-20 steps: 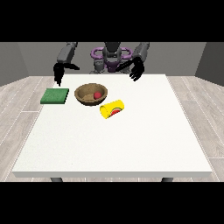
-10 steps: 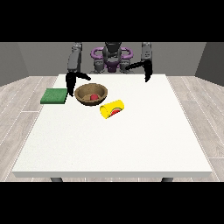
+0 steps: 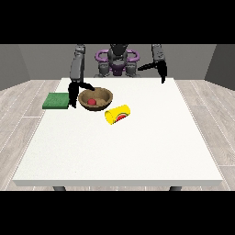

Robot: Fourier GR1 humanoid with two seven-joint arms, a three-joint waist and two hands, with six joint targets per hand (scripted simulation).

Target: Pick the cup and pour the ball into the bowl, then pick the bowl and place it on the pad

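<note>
A brown bowl (image 3: 95,98) holds a red ball (image 3: 92,102) and sits just inside the hand at the view's left (image 3: 73,93). That hand hangs at the bowl's rim, fingers spread apart, one reaching over the rim, nothing gripped. A green pad (image 3: 56,100) lies just outside this hand. A yellow cup (image 3: 117,114) lies tipped beyond the bowl. The hand at the view's right (image 3: 160,71) hovers well away; its fingers cannot be made out. To lift cleanly, the near hand should likely close on the rim and keep the bowl level.

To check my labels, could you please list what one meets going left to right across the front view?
Pad → hand at the view's left → bowl holding the ball → cup on its side → hand at the view's right.
</note>
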